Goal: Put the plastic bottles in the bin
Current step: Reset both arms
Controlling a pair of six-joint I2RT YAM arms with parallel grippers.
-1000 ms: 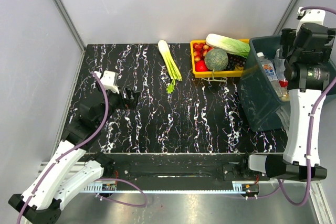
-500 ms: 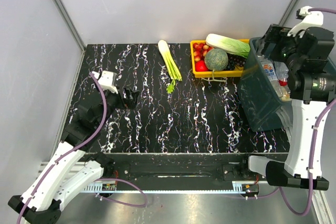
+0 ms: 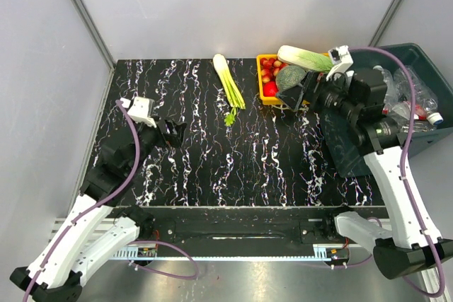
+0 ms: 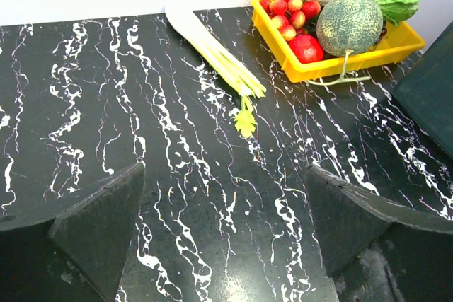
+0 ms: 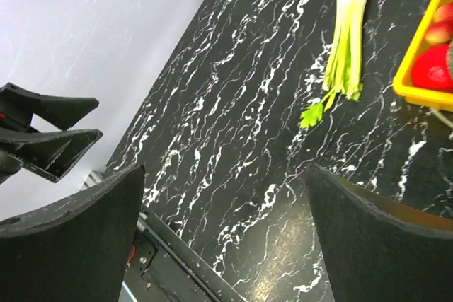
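Several bottles (image 3: pixel 407 97) lie heaped inside the bin (image 3: pixel 347 148), which stands at 3 o'clock on the table (image 3: pixel 233 167). Most are clear; one shows a red cap and one a white cap.

We hold our right gripper (image 3: pixel 294 93) just at 9 o'clock of the bin, over the near edge of the tray (image 3: pixel 260 68), pointing toward 9 o'clock. Its jaws stand wide apart and hold nothing. From the right wrist we see only marble between them, with the celery (image 5: pixel 345 40) at 1 o'clock and a corner of the tray at 3 o'clock.

Our left gripper (image 3: pixel 172 132) hangs over the table at 9 o'clock, well apart from the bin, pointing toward 3 o'clock. Its jaws are also spread wide and empty, and the left wrist view shows tabletop between them.

The celery lies flat at 12 o'clock on the table, leafy end toward us, near the tray but not touching it. In the tray sit the melon (image 4: pixel 349 24) and small red fruits (image 4: pixel 291 13), and a cabbage (image 3: pixel 306 57) rests across its far rim.
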